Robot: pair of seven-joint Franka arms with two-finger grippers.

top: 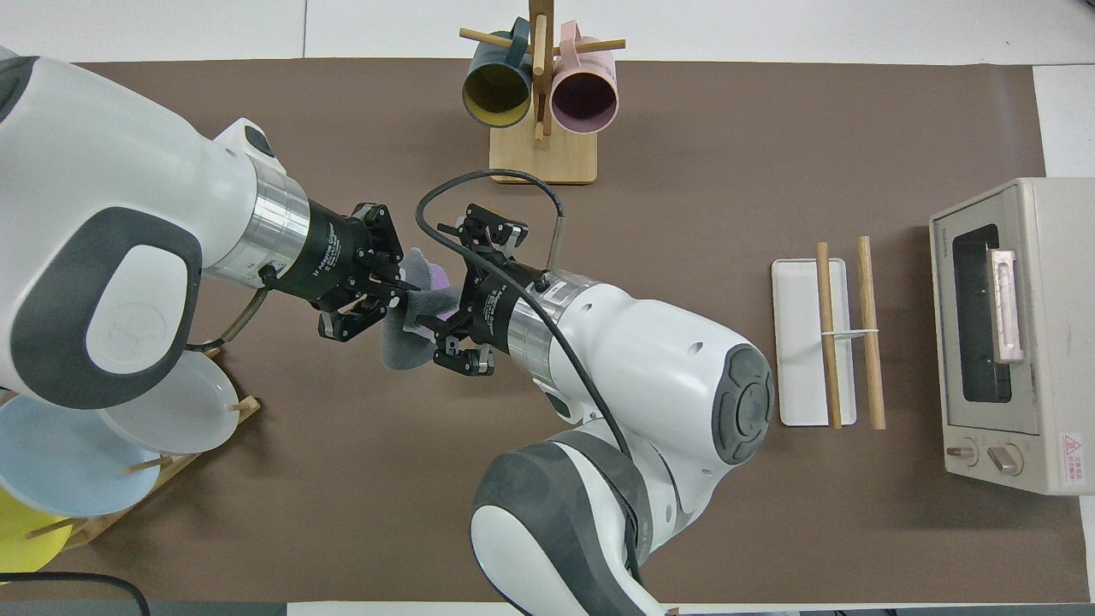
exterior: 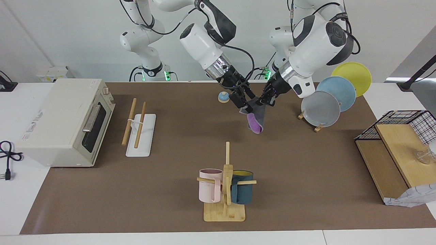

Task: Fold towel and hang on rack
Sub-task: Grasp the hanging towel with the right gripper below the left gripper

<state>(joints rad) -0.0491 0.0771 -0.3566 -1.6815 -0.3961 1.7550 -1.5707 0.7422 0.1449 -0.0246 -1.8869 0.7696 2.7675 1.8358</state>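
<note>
The towel point(exterior: 256, 119) hangs folded in the air between my two grippers over the middle of the mat, grey outside with purple showing at its lower end. In the overhead view the towel point(top: 402, 346) bunches between the two hands. My right gripper point(exterior: 246, 106) is open by one upper corner and my left gripper point(exterior: 265, 101) is shut on the other. From above, the left gripper point(top: 400, 287) and the right gripper point(top: 446, 312) almost meet. The rack point(exterior: 139, 124), two wooden rods on a white base, stands toward the right arm's end; it also shows in the overhead view point(top: 843, 334).
A toaster oven point(exterior: 64, 122) stands beside the rack at the right arm's end. A wooden mug tree point(exterior: 226, 183) with two mugs stands farther from the robots. A stand of plates point(exterior: 335, 98) and a black wire basket shelf point(exterior: 398, 143) are at the left arm's end. A small blue knob point(exterior: 223, 97) lies near the robots.
</note>
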